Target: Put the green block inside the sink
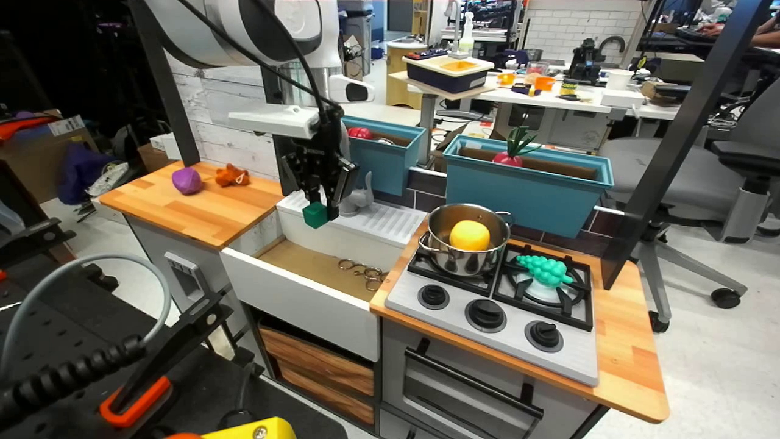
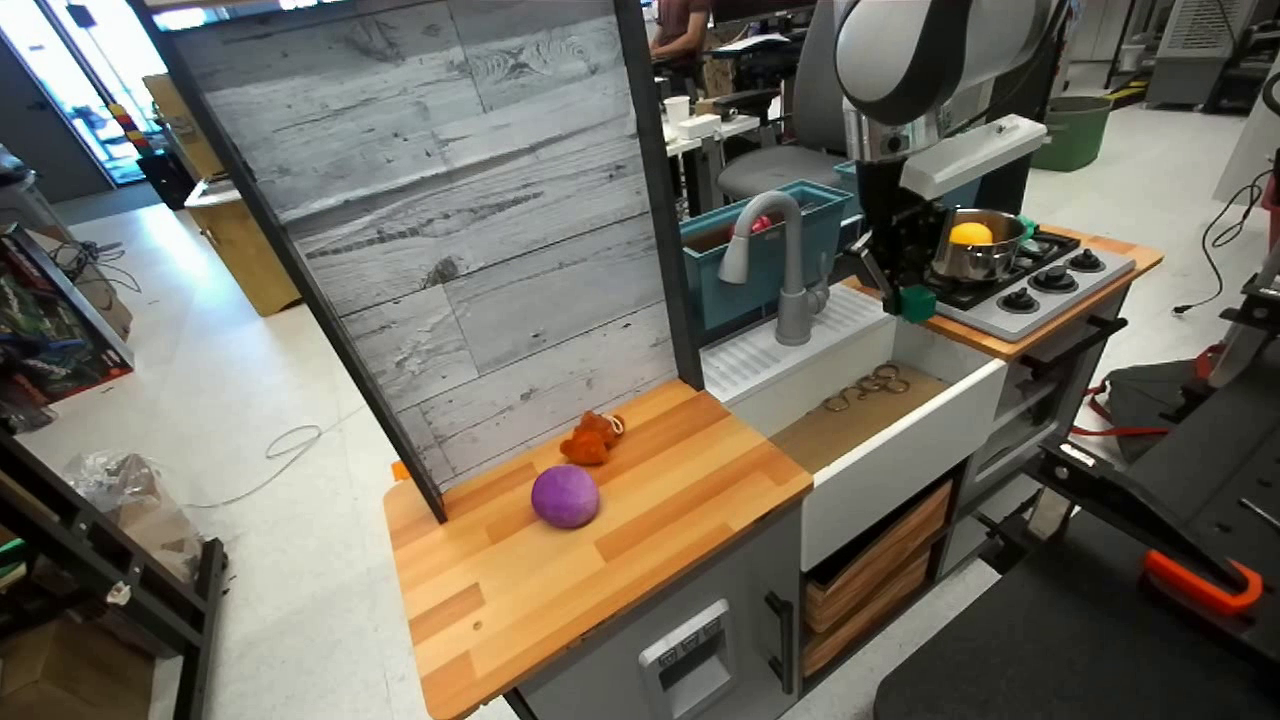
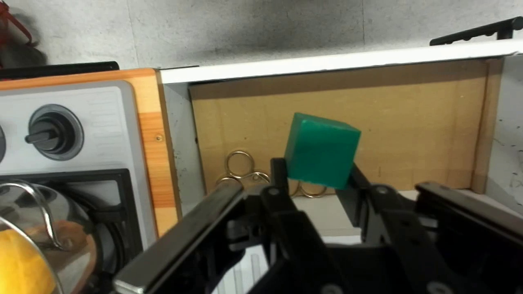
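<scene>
Above the sink [image 1: 304, 303], the gripper [image 3: 317, 173] pinches the green block [image 3: 322, 151], holding it clear of the tan floor [image 3: 408, 122]. Linked metal rings [image 1: 365, 271] lie on that floor, toward the stove [image 1: 517, 323]. Grey and curved, the faucet [image 1: 351, 205] stands along the sink's back, partly hidden behind the gripper in an exterior view. On the stove, a steel pot [image 1: 456, 260] holds a round yellow toy [image 1: 469, 236]; a bumpy teal toy [image 1: 548, 271] lies beside it. Across the sink, a purple toy [image 2: 565, 496] and an orange toy [image 2: 593, 440] share the counter [image 2: 560, 590].
</scene>
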You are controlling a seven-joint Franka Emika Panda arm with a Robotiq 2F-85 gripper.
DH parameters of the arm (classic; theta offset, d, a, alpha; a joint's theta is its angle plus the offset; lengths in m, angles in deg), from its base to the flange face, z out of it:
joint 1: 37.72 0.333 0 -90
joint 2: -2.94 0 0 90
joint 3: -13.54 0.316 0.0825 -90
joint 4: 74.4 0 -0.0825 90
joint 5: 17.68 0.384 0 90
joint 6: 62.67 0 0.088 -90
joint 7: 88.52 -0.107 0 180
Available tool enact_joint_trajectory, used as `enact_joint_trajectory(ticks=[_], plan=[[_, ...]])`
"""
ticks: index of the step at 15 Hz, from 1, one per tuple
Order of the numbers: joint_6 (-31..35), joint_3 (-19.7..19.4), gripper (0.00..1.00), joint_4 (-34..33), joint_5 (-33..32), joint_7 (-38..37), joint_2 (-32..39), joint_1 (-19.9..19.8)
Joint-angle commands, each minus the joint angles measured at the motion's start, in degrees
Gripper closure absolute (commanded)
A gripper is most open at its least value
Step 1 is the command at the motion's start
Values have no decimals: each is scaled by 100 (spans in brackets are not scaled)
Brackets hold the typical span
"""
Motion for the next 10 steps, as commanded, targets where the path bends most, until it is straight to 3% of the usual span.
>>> enact_joint_trajectory(ticks=[1, 10], plan=[[-426, -128, 90, -694, 41, 142, 467, -112], [-1018, -305, 90, -2722, -90, 389, 2160, -241]])
